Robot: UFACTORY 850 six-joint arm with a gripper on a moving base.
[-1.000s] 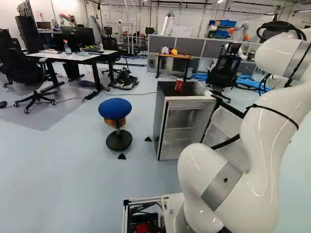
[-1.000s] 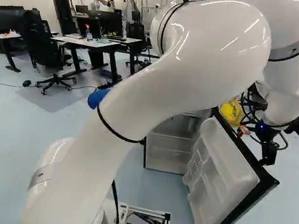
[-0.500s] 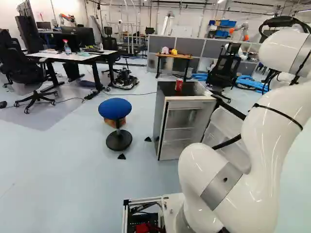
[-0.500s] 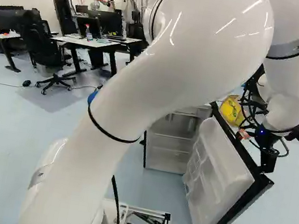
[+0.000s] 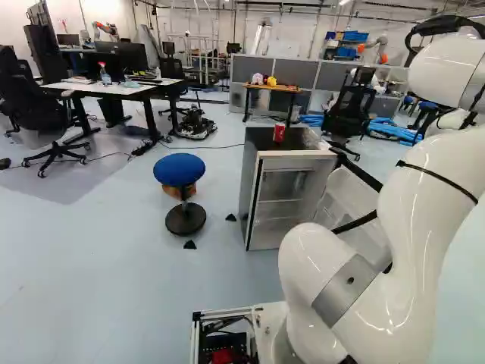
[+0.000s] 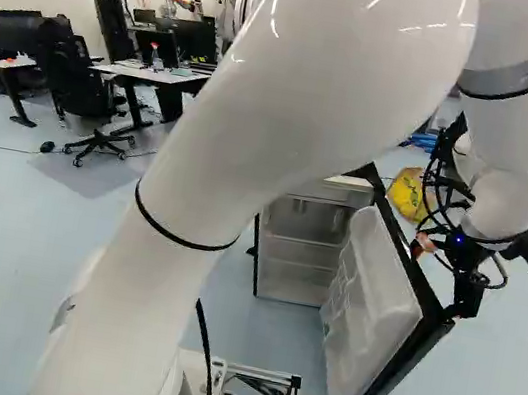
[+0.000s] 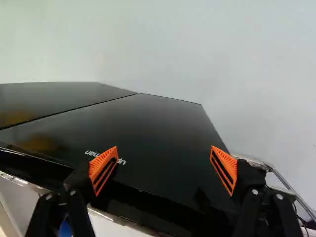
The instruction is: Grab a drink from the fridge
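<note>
The fridge (image 5: 284, 197) stands ahead with its door (image 6: 372, 307) swung out, pale shelved inside facing left in the right base view. My gripper (image 6: 465, 302) is at the door's outer side, close to its top corner; whether they touch I cannot tell. In the wrist view the gripper (image 7: 164, 150) is open, orange pads wide apart, nothing gripped, with the glossy black door face (image 7: 153, 128) in front of and under it. A red can (image 5: 279, 133) stands on the fridge top. No drink is visible inside; my arm partly covers the fridge in the right base view.
A blue stool (image 5: 179, 170) stands left of the fridge. A yellow bag (image 6: 409, 193) lies on the floor beyond the door. Clear plastic (image 5: 311, 139) is on the fridge top. Desks (image 5: 114, 89) and black chairs are at the back left, a small wooden table (image 5: 270, 88) farther back.
The door has swung a little toward the fridge, its free edge shifting left in the right base view. My gripper has moved left beside it. The base has not moved.
</note>
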